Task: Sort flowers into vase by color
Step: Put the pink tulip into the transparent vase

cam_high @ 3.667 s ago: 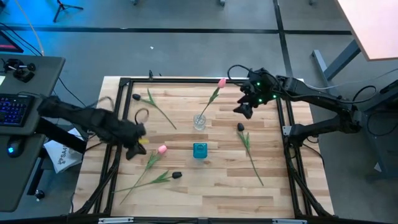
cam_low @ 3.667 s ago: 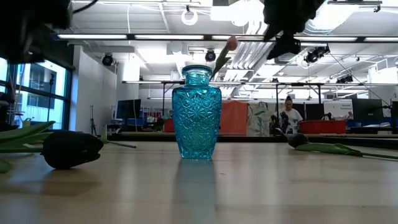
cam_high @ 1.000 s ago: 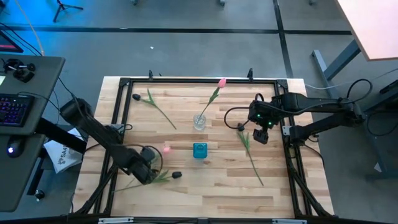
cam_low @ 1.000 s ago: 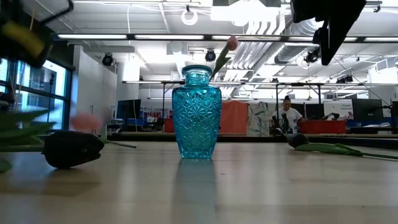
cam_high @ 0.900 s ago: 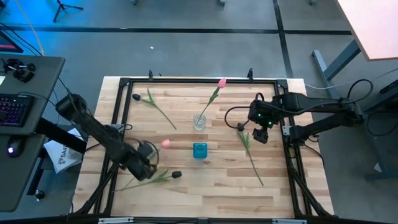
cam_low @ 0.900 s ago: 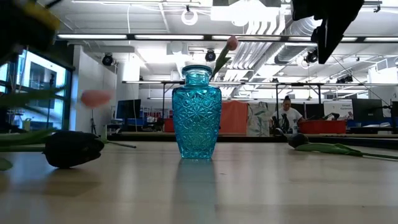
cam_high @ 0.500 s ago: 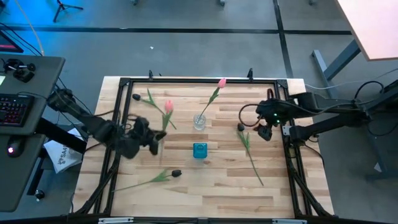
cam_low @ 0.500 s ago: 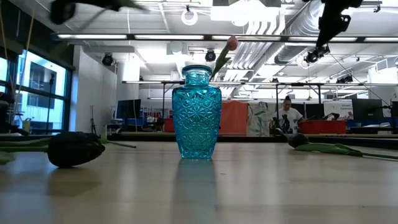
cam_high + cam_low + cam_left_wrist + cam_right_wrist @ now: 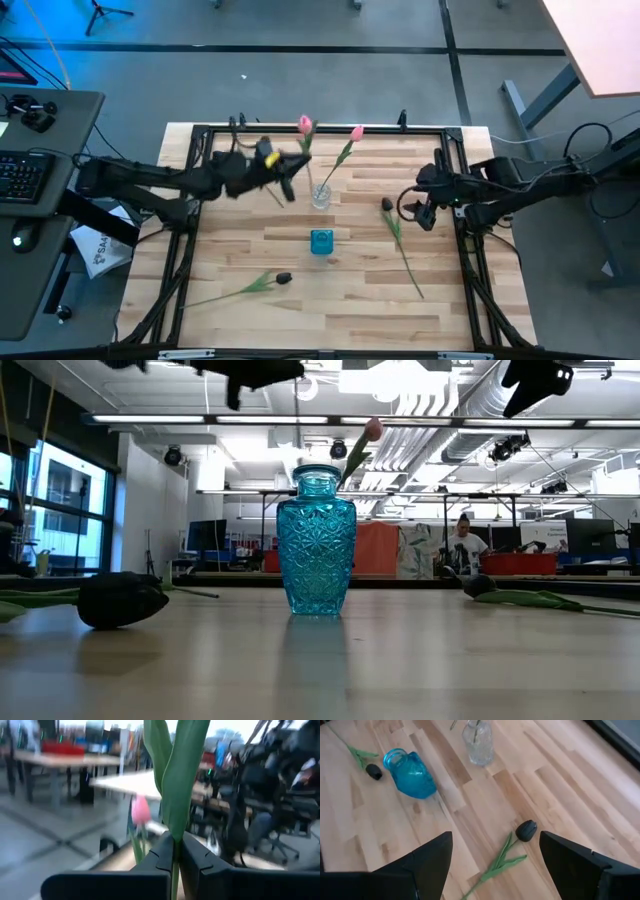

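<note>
Pink artificial tulip (image 9: 304,126) on long green stem, clenched in left gripper (image 9: 284,176) aloft just beside small clear glass vase (image 9: 320,194) already holding one pink bloom; next, probably lowering stem into its neck; right gripper (image 9: 427,212) spread, idle near dark tulip (image 9: 387,205).

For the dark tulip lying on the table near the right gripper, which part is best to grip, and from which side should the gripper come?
Probably the stem, a little below the bud. The dark tulip lies flat on the table, bud toward the clear vase, stem thin and bare of neighbours. The right gripper, open beside the bud, could descend from above with its fingers across the stem.
</note>
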Robot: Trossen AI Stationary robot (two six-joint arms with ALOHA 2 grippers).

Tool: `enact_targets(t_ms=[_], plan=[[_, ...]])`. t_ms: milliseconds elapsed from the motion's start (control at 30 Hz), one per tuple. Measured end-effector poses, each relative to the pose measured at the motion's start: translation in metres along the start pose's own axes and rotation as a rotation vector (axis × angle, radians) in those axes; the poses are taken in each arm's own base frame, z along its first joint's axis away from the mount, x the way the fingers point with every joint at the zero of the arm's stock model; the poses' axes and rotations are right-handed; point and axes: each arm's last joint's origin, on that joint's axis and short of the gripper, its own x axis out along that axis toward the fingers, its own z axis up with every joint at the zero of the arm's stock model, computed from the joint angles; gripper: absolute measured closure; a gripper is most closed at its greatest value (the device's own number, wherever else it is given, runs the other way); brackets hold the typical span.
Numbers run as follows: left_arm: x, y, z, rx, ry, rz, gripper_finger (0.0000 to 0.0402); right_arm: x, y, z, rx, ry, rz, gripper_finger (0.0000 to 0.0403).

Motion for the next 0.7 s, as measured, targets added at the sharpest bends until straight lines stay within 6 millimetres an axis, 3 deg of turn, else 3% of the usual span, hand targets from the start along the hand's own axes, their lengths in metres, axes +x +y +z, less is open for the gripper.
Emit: enact_targets(t_ms=[233, 700], plan=[[0.033, 0.029, -0.021, -0.047, 0.022, -0.071, 0.0401, -0.003, 0.005, -0.004, -0.002, -0.056, -0.040, 0.0107], [0.037, 0.033, -0.029, -0.039, 0.073, -0.061, 0.0401, -0.004, 0.007, -0.005, -0.008, -0.090, -0.069, 0.0107]])
